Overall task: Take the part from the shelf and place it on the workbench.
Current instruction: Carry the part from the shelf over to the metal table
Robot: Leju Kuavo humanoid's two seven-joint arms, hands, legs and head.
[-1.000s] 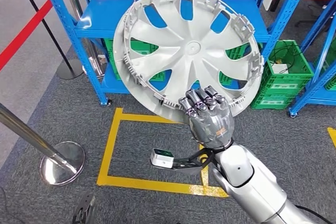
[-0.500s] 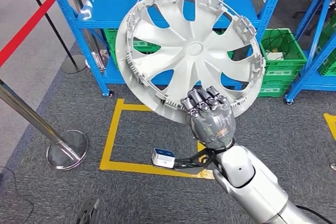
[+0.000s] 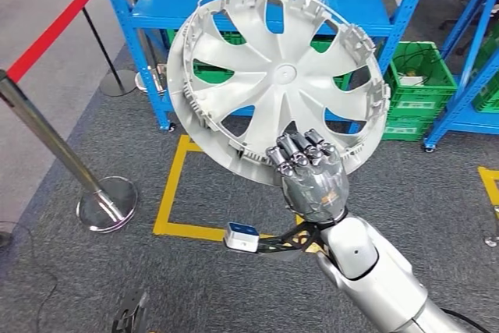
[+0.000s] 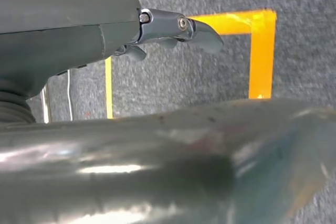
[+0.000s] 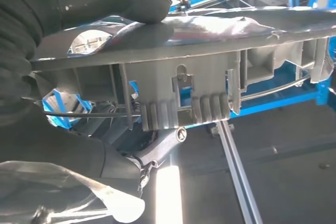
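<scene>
Silver hubcap (image 3: 277,76) is gripped at its lower rim by right hand (image 3: 310,177), held tilted before the blue shelf (image 3: 317,1); left hand (image 4: 174,27) grip state can't be told.

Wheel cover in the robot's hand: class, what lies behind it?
Behind the wheel cover, gripped by the right hand, stands a blue shelf rack. Its openings show green crates. The disc hides much of the lower shelf.
</scene>
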